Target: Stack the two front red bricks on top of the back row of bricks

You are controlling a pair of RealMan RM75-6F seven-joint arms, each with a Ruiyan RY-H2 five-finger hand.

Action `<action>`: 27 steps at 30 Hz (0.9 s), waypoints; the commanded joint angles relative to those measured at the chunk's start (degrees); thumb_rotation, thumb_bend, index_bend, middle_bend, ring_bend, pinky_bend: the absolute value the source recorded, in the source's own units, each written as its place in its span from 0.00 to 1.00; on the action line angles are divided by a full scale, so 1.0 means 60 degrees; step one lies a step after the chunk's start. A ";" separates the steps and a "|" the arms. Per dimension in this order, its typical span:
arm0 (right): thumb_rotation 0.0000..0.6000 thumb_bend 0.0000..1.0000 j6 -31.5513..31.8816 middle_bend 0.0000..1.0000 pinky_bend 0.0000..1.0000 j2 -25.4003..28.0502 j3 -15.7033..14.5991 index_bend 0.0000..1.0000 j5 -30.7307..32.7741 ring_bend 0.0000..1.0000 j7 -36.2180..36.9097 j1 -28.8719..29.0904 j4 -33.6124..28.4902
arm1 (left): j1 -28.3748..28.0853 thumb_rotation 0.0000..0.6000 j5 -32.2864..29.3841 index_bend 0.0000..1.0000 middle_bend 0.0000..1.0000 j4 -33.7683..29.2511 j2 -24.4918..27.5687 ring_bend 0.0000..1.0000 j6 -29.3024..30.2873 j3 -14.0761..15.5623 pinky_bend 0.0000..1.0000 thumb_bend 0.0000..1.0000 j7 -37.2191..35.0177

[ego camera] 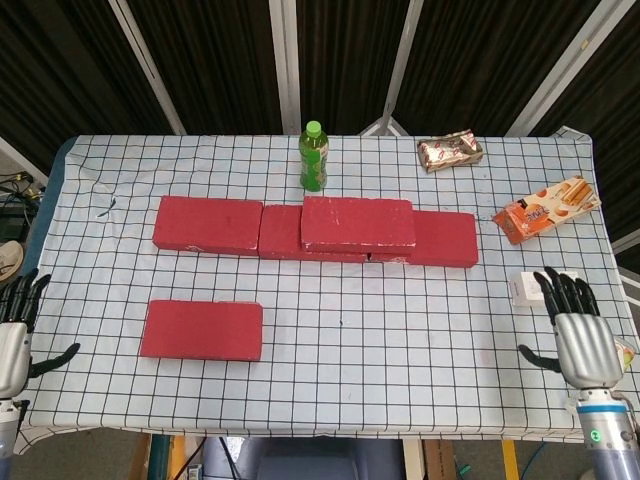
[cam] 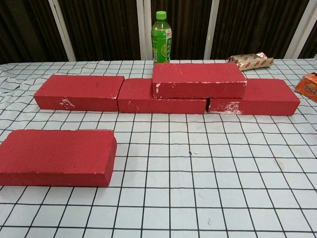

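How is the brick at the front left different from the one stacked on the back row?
The front brick lies flat on the tablecloth, alone; the stacked brick rests on top, bridging the middle and right back bricks. The front brick sits nearer the left hand; the stacked one sits nearer the bottle. Both are red and lie flat.

You have one red brick stacked across the middle and right back bricks; another lies flat at seven o'clock, the green bottle at twelve.
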 commanded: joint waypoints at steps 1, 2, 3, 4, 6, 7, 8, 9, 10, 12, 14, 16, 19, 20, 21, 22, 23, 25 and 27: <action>1.00 0.19 0.0238 0.00 0.00 -0.0305 -0.0044 0.00 -0.0408 0.00 -0.0155 -0.0524 0.0278 | -0.0159 1.00 -0.0301 0.00 0.00 -0.0259 0.0118 0.00 -0.0500 0.0033 0.00 0.00 0.0547; 1.00 0.19 0.0284 0.00 0.00 -0.0371 0.0003 0.00 -0.0530 0.00 -0.0109 -0.0719 0.0378 | -0.0218 1.00 -0.0417 0.00 0.00 -0.0376 0.0144 0.00 -0.0625 0.0002 0.00 0.00 0.0737; 1.00 0.19 0.0305 0.00 0.00 -0.0406 0.0040 0.00 -0.0618 0.00 -0.0061 -0.0852 0.0453 | -0.0264 1.00 -0.0486 0.00 0.00 -0.0469 0.0162 0.00 -0.0712 -0.0021 0.00 0.00 0.0846; 1.00 0.19 0.0311 0.00 0.00 -0.0428 0.0074 0.00 -0.0704 0.00 -0.0008 -0.0972 0.0528 | -0.0310 1.00 -0.0545 0.00 0.00 -0.0575 0.0191 0.00 -0.0802 -0.0037 0.00 0.00 0.0917; 1.00 0.19 0.0266 0.00 0.00 -0.0407 0.0163 0.00 -0.0863 0.00 0.0118 -0.1196 0.0615 | -0.0429 1.00 -0.0666 0.00 0.00 -0.0851 0.0285 0.00 -0.1039 -0.0073 0.00 0.00 0.1000; 1.00 0.19 0.0239 0.00 0.00 -0.0350 0.0195 0.00 -0.0956 0.00 0.0154 -0.1260 0.0628 | -0.0488 1.00 -0.0704 0.00 0.00 -0.0981 0.0359 0.00 -0.1178 -0.0063 0.00 0.00 0.1045; 1.00 0.19 0.0257 0.00 0.00 -0.0301 0.0242 0.00 -0.1055 0.00 0.0210 -0.1339 0.0645 | -0.0553 1.00 -0.0743 0.00 0.00 -0.1121 0.0455 0.00 -0.1338 -0.0042 0.00 0.00 0.1109; 1.00 0.19 0.0310 0.00 0.00 -0.0270 0.0306 0.00 -0.1139 0.00 0.0271 -0.1435 0.0654 | -0.0625 1.00 -0.0792 0.00 0.00 -0.1261 0.0568 0.00 -0.1518 -0.0015 0.00 0.00 0.1202; 1.00 0.19 0.0349 0.00 0.00 -0.0240 0.0359 0.00 -0.1219 0.00 0.0321 -0.1528 0.0659 | -0.0704 1.00 -0.0859 0.00 0.00 -0.1406 0.0689 0.00 -0.1715 0.0014 0.00 0.00 0.1317; 1.00 0.19 0.0351 0.00 0.00 -0.0158 0.0431 0.00 -0.1351 0.00 0.0414 -0.1648 0.0650 | -0.0870 1.00 -0.1022 0.00 0.00 -0.1678 0.0872 0.00 -0.2071 0.0034 0.00 0.00 0.1584; 1.00 0.19 0.0337 0.00 0.00 -0.0071 0.0528 0.00 -0.1464 0.00 0.0538 -0.1786 0.0634 | -0.1109 1.00 -0.1297 0.00 0.00 -0.1955 0.1083 0.00 -0.2518 0.0017 0.00 0.00 0.1976; 1.00 0.19 0.0267 0.00 0.00 -0.0005 0.0617 0.00 -0.1553 0.00 0.0606 -0.1897 0.0640 | -0.1381 1.00 -0.1607 0.00 0.00 -0.2233 0.1240 0.00 -0.2973 -0.0025 0.00 0.00 0.2342; 1.00 0.19 0.0099 0.00 0.00 0.0097 0.0766 0.00 -0.1613 0.00 0.0650 -0.2058 0.0573 | -0.1855 1.00 -0.2015 0.00 0.00 -0.2737 0.1486 0.00 -0.3776 -0.0053 0.00 0.00 0.2670; 1.00 0.19 0.0060 0.00 0.00 0.0117 0.0816 0.00 -0.1659 0.00 0.0647 -0.2094 0.0542 | -0.2035 1.00 -0.2157 0.00 0.00 -0.2910 0.1562 0.00 -0.4094 -0.0051 0.00 0.00 0.2754; 1.00 0.19 0.0017 0.00 0.00 0.0130 0.0862 0.00 -0.1713 0.00 0.0654 -0.2127 0.0523 | -0.2227 1.00 -0.2353 0.00 0.00 -0.3039 0.1644 0.00 -0.4398 -0.0069 0.00 0.00 0.2884; 1.00 0.19 -0.0015 0.00 0.00 0.0138 0.0892 0.00 -0.1743 0.00 0.0661 -0.2149 0.0514 | -0.2344 1.00 -0.2489 0.00 0.00 -0.3103 0.1685 0.00 -0.4558 -0.0088 0.00 0.00 0.2981; 1.00 0.19 -0.0063 0.00 0.00 0.0149 0.0939 0.00 -0.1777 0.00 0.0673 -0.2182 0.0500 | -0.2511 1.00 -0.2690 0.00 0.00 -0.3173 0.1713 0.00 -0.4755 -0.0116 0.00 0.00 0.3150; 1.00 0.19 -0.0132 0.00 0.00 0.0163 0.1010 0.00 -0.1792 0.00 0.0674 -0.2225 0.0487 | -0.2764 1.00 -0.2925 0.00 0.00 -0.3216 0.1672 0.00 -0.5011 -0.0152 0.00 0.00 0.3430; 1.00 0.19 -0.0241 0.00 0.00 0.0182 0.1114 0.00 -0.1784 0.00 0.0647 -0.2287 0.0468 | -0.3118 1.00 -0.3250 0.00 0.00 -0.3229 0.1501 0.00 -0.5332 -0.0202 0.00 0.00 0.3747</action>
